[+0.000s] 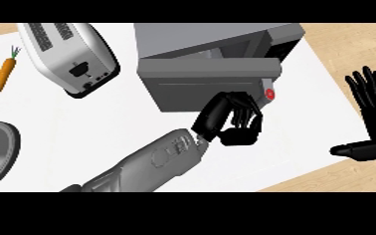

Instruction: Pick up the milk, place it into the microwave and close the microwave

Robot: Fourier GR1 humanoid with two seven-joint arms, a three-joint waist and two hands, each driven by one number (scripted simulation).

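The grey microwave (220,40) stands at the back centre. Its door (209,82) hangs a little out from the body, with a dark gap showing behind its top edge and a red button (269,93) at its right end. My left hand (234,121) is against the lower right of the door's outer face, fingers curled, with nothing seen in them. My right hand (361,110) rests open at the right edge, fingers up. The milk is not visible anywhere; the door and my hand hide the microwave's inside.
A white toaster (70,55) lies at the back left, with a carrot (7,72) beside it at the left edge. A grey round dish (6,149) pokes in from the left. The white mat (110,124) covers a wooden counter (345,40).
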